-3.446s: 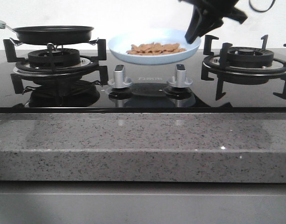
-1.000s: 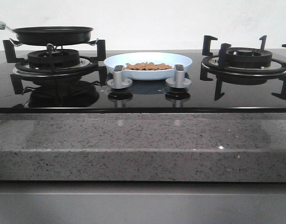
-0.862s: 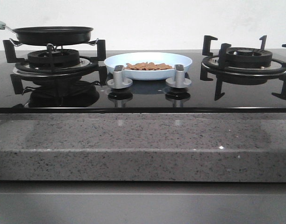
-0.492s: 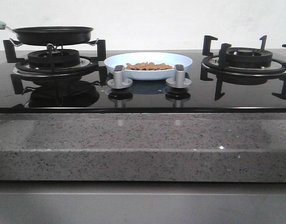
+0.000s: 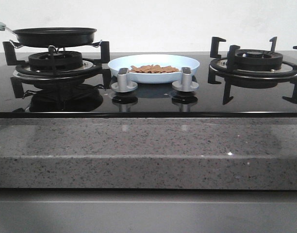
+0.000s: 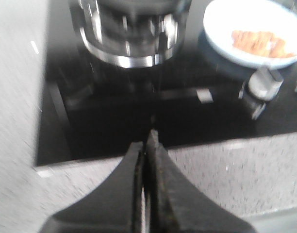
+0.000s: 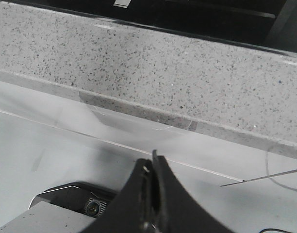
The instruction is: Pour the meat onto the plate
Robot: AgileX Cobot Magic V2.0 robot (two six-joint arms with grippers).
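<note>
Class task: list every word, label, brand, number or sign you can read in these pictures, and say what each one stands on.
None can be read.
The hob shows no legible print between its two knobs.
The plate, pan and counter carry no markings.

kitchen, gas hob [image 5: 148,99], granite counter [image 5: 148,150], frying pan [image 5: 55,35]

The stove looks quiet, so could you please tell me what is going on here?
Nothing is being handled right now. The plate sits on the glass hob between the two burners, behind the knobs, with the meat lying in it. The black pan rests on the left burner. Both arms are away from the hob: the left gripper and the right gripper each have their fingers closed on nothing, near the counter's front edge.
</note>
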